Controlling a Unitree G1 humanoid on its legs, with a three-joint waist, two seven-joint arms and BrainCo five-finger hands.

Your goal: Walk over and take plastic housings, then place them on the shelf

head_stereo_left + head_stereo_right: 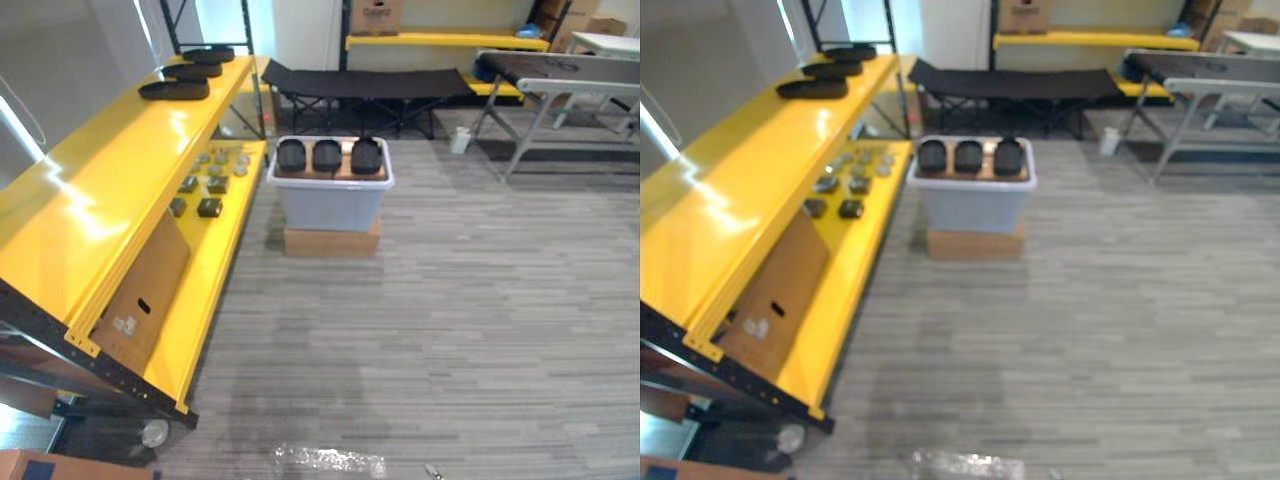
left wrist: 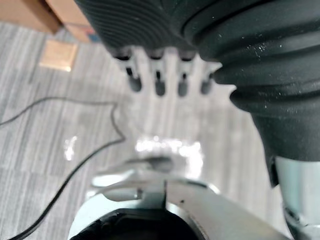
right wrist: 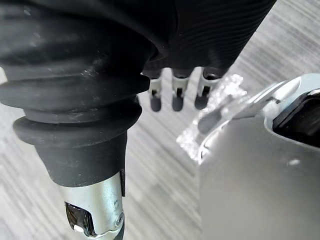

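The left hand (image 2: 158,85) hangs at the robot's side with its fingers straight and loose, holding nothing, and the right hand (image 3: 175,99) hangs the same way, fingers slack and empty. The thumbs show too, large and close to the camera. That suits a walking stage, in my reading: nothing has been picked up yet and the arms have no work until the robot is closer. Three black plastic housings (image 1: 327,155) sit in a row on a brown board across the top of a grey bin (image 1: 330,205), which stands on a low cardboard box (image 1: 332,241). This probably raises them to an easier reach. The bin is just beside the far end of the yellow shelf (image 1: 120,190), well ahead of the robot. Three flat black pieces (image 1: 175,90), likely housings already placed, lie in a line at the far end of the shelf's top level, with bare glossy yellow nearer the robot for more. Small dark parts (image 1: 209,207) lie on the lower level, and a cardboard sheet (image 1: 145,290) leans under the top level. The floor (image 1: 450,320) is grey striped carpet with a crumpled plastic scrap (image 1: 330,460) close by; a black cot (image 1: 365,83) and a grey counter (image 1: 570,70) stand beyond the bin.
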